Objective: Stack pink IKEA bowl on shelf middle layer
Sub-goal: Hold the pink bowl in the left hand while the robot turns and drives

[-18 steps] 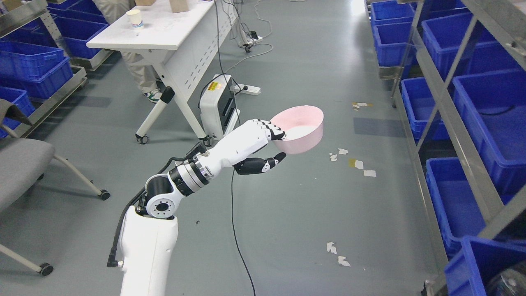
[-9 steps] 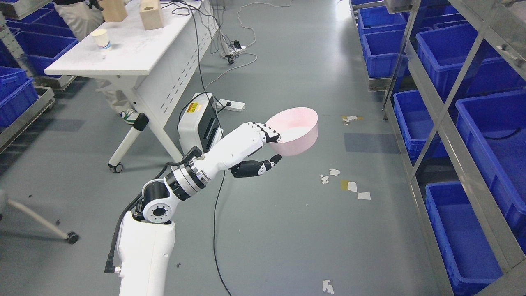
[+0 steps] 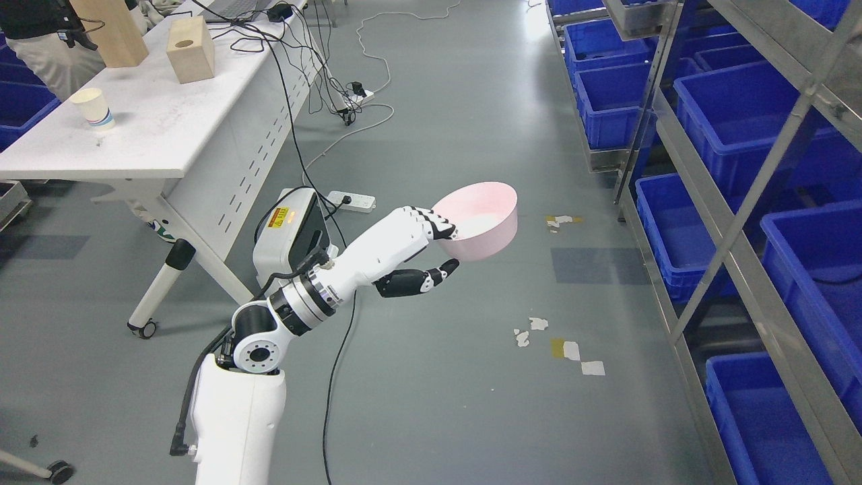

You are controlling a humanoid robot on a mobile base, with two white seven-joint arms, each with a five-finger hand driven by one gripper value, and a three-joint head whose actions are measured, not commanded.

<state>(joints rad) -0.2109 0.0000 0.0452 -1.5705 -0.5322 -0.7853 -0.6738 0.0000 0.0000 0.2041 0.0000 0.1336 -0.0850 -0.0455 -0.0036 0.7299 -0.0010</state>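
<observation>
Shelf [image 3: 734, 202] runs along the right, its tiers packed with blue bins [image 3: 731, 111]; white table [image 3: 155, 128] stands far left, open grey floor between. Left arm reaches out from lower left, forearm angled up and right. Left hand [image 3: 421, 246] has fingers [image 3: 431, 219] hooked over the near rim of the pink bowl [image 3: 479, 219], thumb under, clamped on it; bowl rides upright in mid-air, well apart from the shelf, likely held level for carrying.

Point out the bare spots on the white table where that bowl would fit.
The white table is bare between the paper cup and its near edge, and in front of the small wooden block. The far end is crowded with cables. The left hand holds the pink bowl over floor.
</observation>
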